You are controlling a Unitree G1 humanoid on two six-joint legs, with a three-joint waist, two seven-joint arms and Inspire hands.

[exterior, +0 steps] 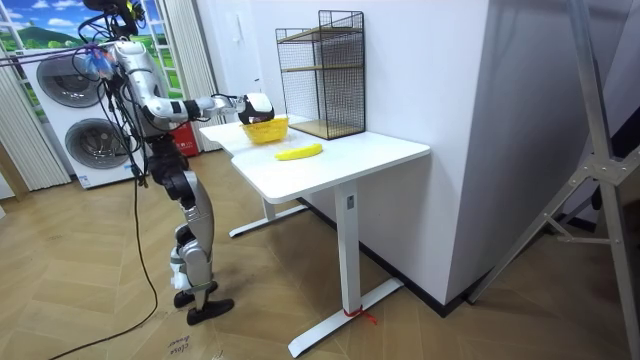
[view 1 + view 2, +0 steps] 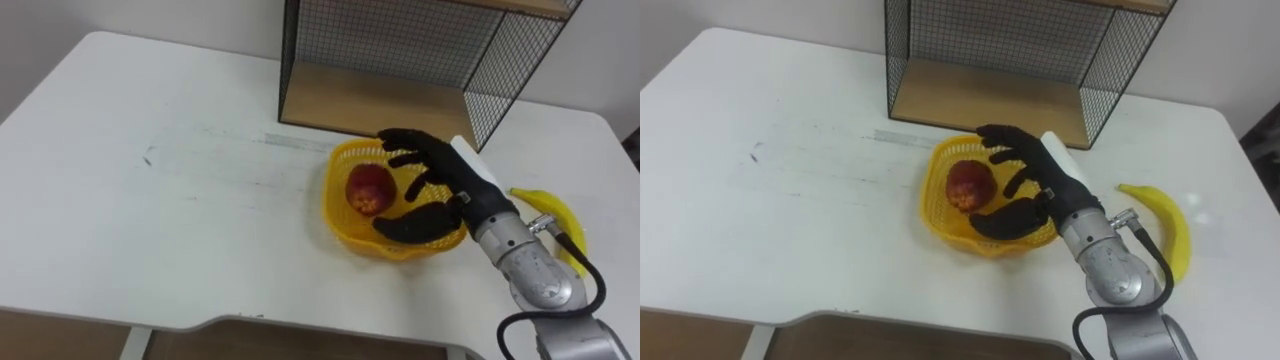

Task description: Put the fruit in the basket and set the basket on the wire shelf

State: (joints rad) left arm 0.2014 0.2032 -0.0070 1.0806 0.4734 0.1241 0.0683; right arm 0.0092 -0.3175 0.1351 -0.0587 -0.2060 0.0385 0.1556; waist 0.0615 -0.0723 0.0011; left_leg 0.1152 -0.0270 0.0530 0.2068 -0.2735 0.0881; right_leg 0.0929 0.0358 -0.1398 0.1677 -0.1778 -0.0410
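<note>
A yellow plastic basket stands on the white table in front of the wire shelf. A red apple lies inside it. My right hand hovers over the basket's right half, open, fingers spread beside the apple and the thumb low inside the basket, not touching the fruit. A yellow banana lies on the table to the right of my forearm. In the room view I stand at the table's left end with my right arm stretched out to the basket.
The shelf has a black wire frame, a wooden bottom board and an upper board, open toward me. The table's near edge runs close below the basket. Washing machines stand behind me.
</note>
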